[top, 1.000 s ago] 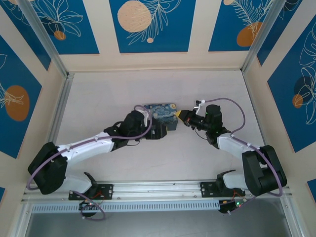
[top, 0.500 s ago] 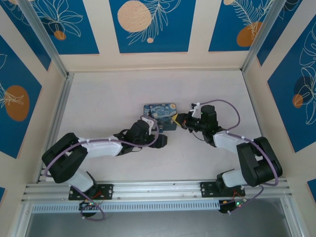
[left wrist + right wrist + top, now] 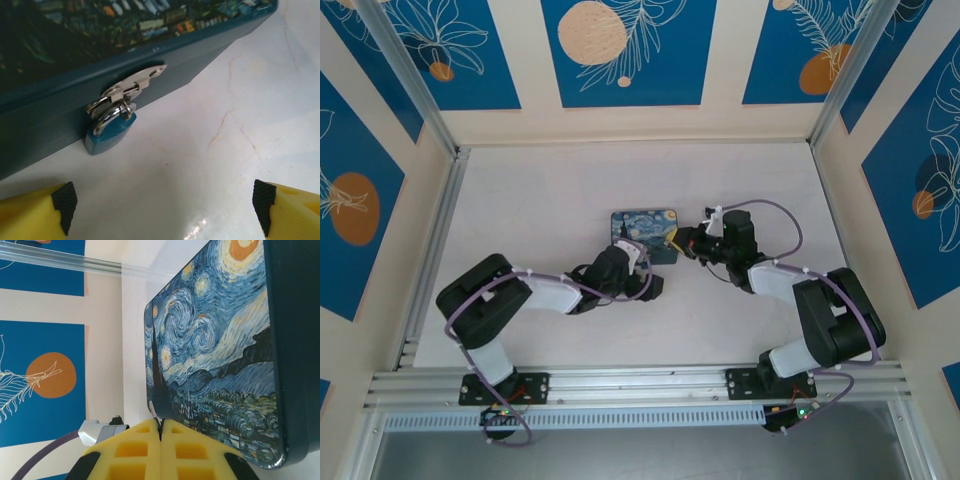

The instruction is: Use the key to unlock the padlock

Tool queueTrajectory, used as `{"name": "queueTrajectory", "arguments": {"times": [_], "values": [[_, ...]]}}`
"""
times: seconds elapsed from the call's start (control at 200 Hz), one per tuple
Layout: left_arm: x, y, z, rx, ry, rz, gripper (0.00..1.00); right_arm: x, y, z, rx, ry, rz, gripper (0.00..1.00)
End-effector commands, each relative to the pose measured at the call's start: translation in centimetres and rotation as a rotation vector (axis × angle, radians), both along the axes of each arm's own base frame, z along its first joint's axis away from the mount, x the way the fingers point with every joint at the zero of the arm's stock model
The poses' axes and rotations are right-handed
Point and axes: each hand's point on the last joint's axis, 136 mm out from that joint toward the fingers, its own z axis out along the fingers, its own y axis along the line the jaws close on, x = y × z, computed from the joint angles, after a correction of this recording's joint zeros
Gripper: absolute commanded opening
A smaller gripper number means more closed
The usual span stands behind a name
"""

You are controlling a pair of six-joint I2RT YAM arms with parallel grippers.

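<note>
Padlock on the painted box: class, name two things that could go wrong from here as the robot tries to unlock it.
1. The padlock hangs tilted from the hasp, and the open left gripper is apart from it; unsteadied, it may swing away from the key.
2. The right gripper is shut close by the box; whether it pinches the key cannot be told, and it might nudge the box.
</note>
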Motion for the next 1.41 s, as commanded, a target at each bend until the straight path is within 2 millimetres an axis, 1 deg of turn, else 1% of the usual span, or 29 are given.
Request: {"name": "queueTrajectory", "arguments": {"times": [0.0, 0.26, 0.425, 0.495, 0.63, 0.715, 0.76, 0.825, 0.96, 1.08, 1.16, 1.245, 1.31, 1.4], "values": [[1.4, -1.5, 1.0, -0.039, -0.064, -0.02, 0.92, 1.1, 0.1, 0.7, 0.002, -0.023, -0.01, 0.0], [2.6, -2.8, 0.1, -0.053, -0.076, -0.026, 0.9, 1.5, -0.5, 0.0, 0.009, -0.008, -0.019, 0.0], [3.1, -3.6, 0.7, -0.092, -0.072, -0.017, 0.88, 1.6, -0.7, -0.3, 0.013, -0.001, -0.024, 0.0], [3.6, -2.9, 0.7, -0.068, -0.082, 0.021, 0.88, 1.7, -0.7, -0.3, 0.019, 0.001, -0.026, 0.0], [4.6, -0.3, 0.2, 0.024, -0.13, 0.129, 0.89, 2.0, -0.6, -0.3, 0.03, 0.001, -0.027, 0.0], [5.0, 0.8, 0.0, 0.07, -0.156, 0.164, 0.88, 2.1, -0.5, -0.3, 0.035, 0.003, -0.028, 0.0], [5.1, 1.1, 0.0, 0.083, -0.168, 0.174, 0.89, 2.2, -0.4, -0.2, 0.039, 0.002, -0.026, 0.0], [5.2, 1.0, -0.2, 0.098, -0.173, 0.165, 0.89, 2.3, -0.4, -0.2, 0.041, 0.003, -0.025, 0.0], [5.5, -0.1, -0.4, 0.081, -0.164, 0.146, 0.89, 2.3, -0.3, -0.4, 0.038, 0.009, -0.023, 0.0], [5.5, -2.0, -0.1, 0.018, -0.139, 0.097, 0.89, 2.2, -0.4, -0.6, 0.035, 0.015, -0.023, 0.0], [5.3, -3.7, 0.8, -0.05, -0.115, 0.052, 0.88, 2.2, -0.4, -0.8, 0.032, 0.017, -0.024, 0.0], [5.0, -5.1, 2.3, -0.14, -0.089, 0.021, 0.88, 2.3, -0.4, -0.9, 0.03, 0.019, -0.025, 0.0], [4.9, -5.9, 3.5, -0.205, -0.071, 0.013, 0.89, 2.3, -0.4, -1.0, 0.03, 0.019, -0.024, 0.0], [5.1, -6.2, 4.5, -0.283, -0.045, 0.029, 0.89, 2.3, -0.4, -1.2, 0.027, 0.023, -0.024, 0.0]]}}
